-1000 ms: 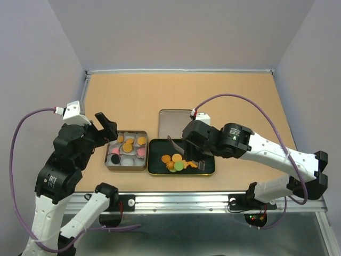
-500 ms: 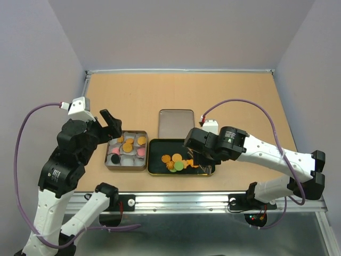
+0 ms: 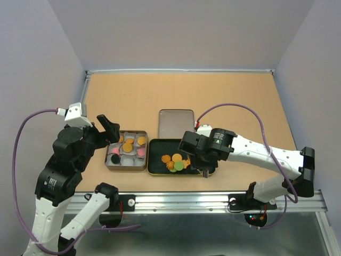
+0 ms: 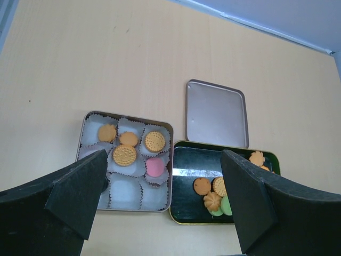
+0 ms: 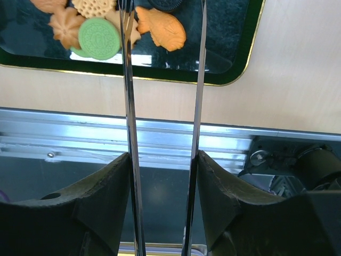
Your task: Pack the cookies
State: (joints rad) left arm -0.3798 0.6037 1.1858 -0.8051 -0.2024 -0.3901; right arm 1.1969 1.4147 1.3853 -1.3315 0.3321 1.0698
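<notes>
Some cookies (image 4: 124,154) sat in the paper-cup tin (image 4: 166,128); more waited in the black tray (image 3: 155,169). Left hand (image 4: 160,202) was wide and empty. Right hand (image 5: 162,176) gripped metal tongs (image 5: 200,80).

- Open tabletop (image 3: 240,101) behind and right of tins, free to pass.
- Lid (image 3: 176,124) flat, touching dark tray (image 3: 154,169) rear edge.
- Right arm (image 3: 250,152) overhanging tray's right end.

Matt wood-look worktop (image 3: 224,101); dull metal lid (image 4: 217,112); glossy black tray (image 4: 184,210); white crinkled paper cups (image 4: 126,188) in metal tin (image 4: 169,129).
</notes>
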